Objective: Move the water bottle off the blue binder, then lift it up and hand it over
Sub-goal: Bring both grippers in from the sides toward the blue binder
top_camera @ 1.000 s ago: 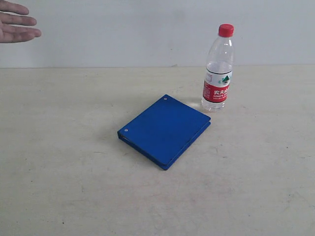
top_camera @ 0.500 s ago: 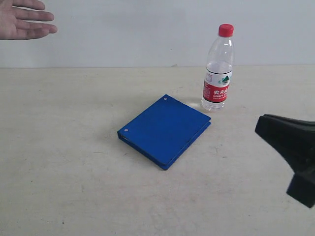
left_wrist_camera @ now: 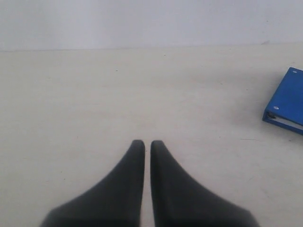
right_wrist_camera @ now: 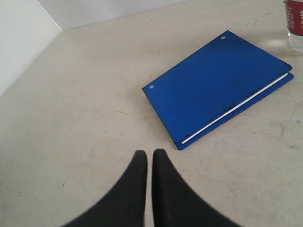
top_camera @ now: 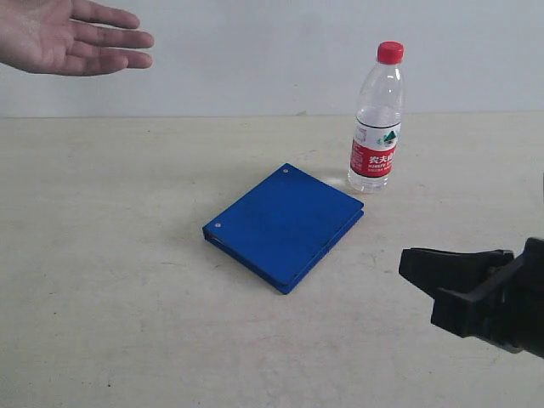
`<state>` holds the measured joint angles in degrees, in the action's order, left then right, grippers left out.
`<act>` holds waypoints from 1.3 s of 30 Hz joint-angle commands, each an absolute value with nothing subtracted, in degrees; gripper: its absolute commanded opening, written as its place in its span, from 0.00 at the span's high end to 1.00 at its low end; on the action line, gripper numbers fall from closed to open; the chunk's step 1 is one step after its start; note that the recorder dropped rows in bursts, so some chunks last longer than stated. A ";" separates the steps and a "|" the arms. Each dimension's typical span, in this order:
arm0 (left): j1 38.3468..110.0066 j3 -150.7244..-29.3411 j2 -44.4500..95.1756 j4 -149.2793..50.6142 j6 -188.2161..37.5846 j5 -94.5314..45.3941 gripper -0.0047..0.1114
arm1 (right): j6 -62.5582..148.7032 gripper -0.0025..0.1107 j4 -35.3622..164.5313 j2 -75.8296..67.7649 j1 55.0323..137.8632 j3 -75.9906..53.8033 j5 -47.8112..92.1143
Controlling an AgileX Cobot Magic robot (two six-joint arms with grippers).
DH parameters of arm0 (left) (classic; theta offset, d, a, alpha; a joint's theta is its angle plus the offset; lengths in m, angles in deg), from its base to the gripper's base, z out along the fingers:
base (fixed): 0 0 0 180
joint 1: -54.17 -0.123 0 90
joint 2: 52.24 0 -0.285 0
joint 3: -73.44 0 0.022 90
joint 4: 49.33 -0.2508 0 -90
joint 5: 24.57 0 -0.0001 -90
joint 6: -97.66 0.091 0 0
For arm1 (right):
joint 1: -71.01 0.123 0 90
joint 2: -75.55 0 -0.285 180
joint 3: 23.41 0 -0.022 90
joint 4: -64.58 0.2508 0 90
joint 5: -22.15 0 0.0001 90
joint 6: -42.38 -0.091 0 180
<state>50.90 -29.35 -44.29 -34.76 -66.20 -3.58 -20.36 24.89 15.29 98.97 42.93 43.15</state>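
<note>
Plenty of bare table [top_camera: 110,255] to the left and front of the binder [top_camera: 285,225], with a narrower open strip on its near right, toward the right gripper [right_wrist_camera: 149,153]. Far table edge straight against a plain white wall.

Off the binder already: the bottle [top_camera: 376,119], upright on the table just beside the binder's far right corner.

Smooth, hard, bright-blue cover on the binder, flat and turned cornerwise, with two small silver rivets along the spine side and a thin white line of pages at the opposite edge. Clear ribbed plastic for the bottle, with a red screw cap and a red-and-white label bearing a green emblem. Matte, pale, faintly scuffed tabletop.

Low over the near right of the table, black, aimed toward the binder, with jaws drawn together to a hairline slit and gripping nothing. Same for the left gripper [left_wrist_camera: 147,143]: low over bare table, jaws closed to a slit, nothing between them, the binder's spine corner off to one side. At the upper left, an open hand [top_camera: 64,38], palm up, fingers stretched toward the bottle's side.
</note>
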 commanded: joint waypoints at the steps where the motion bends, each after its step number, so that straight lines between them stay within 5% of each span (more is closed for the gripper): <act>1: 51.43 -29.34 -44.45 -39.11 -61.93 -7.16 0.92 | -19.86 0.98 24.68 15.16 99.01 43.07 43.75; 9: 51.43 -29.34 -44.45 -2.59 -74.23 -28.50 0.92 | -19.04 0.98 22.76 15.16 99.01 43.07 42.88; 23: 51.43 -29.34 -44.45 -1.98 -75.64 -33.23 0.92 | -19.04 0.98 22.76 15.16 99.01 43.07 36.09; 28: 51.43 -35.86 -44.45 -9.02 -71.60 -6.79 0.92 | -22.43 0.98 24.56 14.43 99.01 43.07 35.38; 32: 51.43 -43.09 -40.27 12.45 -47.92 2.07 0.92 | -25.52 0.98 25.31 9.67 99.01 42.22 45.41; 35: 51.43 -47.36 -27.35 33.40 -22.37 8.49 0.92 | -19.36 0.98 17.98 3.36 99.01 39.75 63.58; 39: 51.43 -51.80 -8.33 37.37 -4.83 19.83 0.92 | 7.96 0.98 7.68 2.84 99.01 36.16 74.58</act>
<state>50.90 -50.33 -15.65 35.44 -13.13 15.29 -4.91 11.45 2.12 98.97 37.43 71.30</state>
